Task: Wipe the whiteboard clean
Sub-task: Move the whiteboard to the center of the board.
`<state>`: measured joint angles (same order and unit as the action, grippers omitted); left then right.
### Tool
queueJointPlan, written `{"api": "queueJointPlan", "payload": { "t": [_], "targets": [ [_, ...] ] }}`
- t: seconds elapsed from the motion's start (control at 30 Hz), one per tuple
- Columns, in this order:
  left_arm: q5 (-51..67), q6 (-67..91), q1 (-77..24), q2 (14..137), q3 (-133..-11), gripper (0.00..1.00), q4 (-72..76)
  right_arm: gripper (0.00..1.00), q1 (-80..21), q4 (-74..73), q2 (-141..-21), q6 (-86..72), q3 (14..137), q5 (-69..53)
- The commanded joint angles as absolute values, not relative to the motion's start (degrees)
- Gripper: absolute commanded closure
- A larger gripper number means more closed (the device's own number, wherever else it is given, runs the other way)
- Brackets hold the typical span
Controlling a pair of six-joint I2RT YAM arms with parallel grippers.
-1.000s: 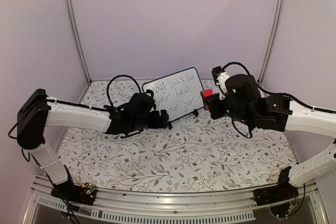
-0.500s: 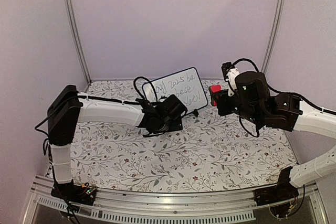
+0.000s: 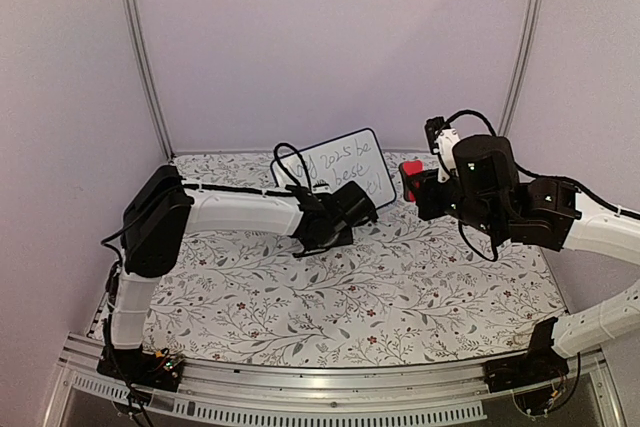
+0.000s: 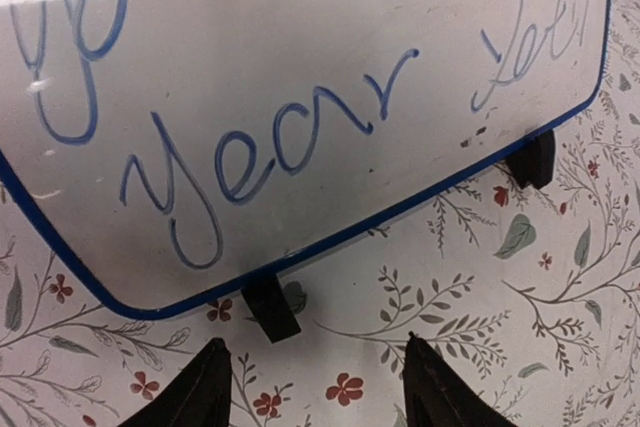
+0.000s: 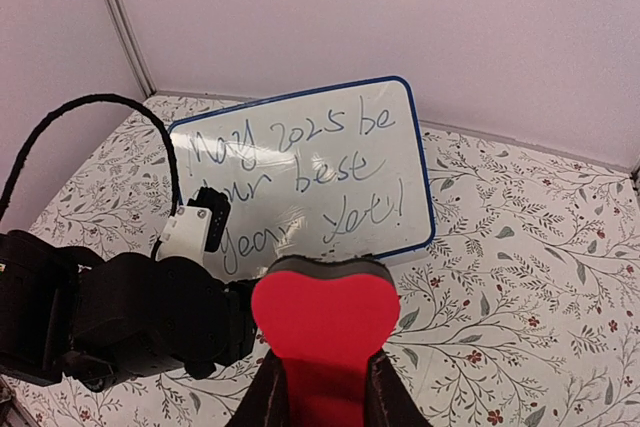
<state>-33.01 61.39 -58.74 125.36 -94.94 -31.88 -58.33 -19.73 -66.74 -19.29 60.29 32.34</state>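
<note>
The whiteboard (image 3: 348, 169) stands tilted on two black feet at the back of the table, with blue handwriting across it (image 4: 300, 77) (image 5: 310, 177). My left gripper (image 3: 362, 209) is low in front of its bottom edge. Its jaws (image 4: 318, 379) are open with only tablecloth between them, just short of the board's left foot (image 4: 270, 307). My right gripper (image 3: 414, 189) hovers to the right of the board, shut on a red eraser (image 3: 410, 173). In the right wrist view the eraser (image 5: 325, 322) faces the board, apart from it.
A floral tablecloth (image 3: 380, 287) covers the table. Metal posts (image 3: 145, 57) and plain walls close in the back and sides. The left arm's black cable (image 5: 90, 112) loops up beside the board's left edge, and the left wrist body (image 5: 120, 317) sits in front of the board's lower left.
My left arm has swung right and forward to the board's bottom edge, and its jaws have narrowed. My right gripper drifted slightly right with the eraser still in it.
</note>
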Motion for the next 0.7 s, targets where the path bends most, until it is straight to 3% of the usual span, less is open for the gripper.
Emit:
{"api": "queueJointPlan", "payload": {
  "t": [0.0,0.67],
  "targets": [
    [-35.1,61.3,-59.1,128.6,-97.3,0.42,-34.3,0.82,-58.0,-19.9,-67.1,-19.3,59.6,31.3],
    [-38.2,61.7,-58.1,132.9,-99.9,0.51,-34.7,0.83,-58.0,-19.4,-68.4,-18.8,59.9,29.4]
  ]
}}
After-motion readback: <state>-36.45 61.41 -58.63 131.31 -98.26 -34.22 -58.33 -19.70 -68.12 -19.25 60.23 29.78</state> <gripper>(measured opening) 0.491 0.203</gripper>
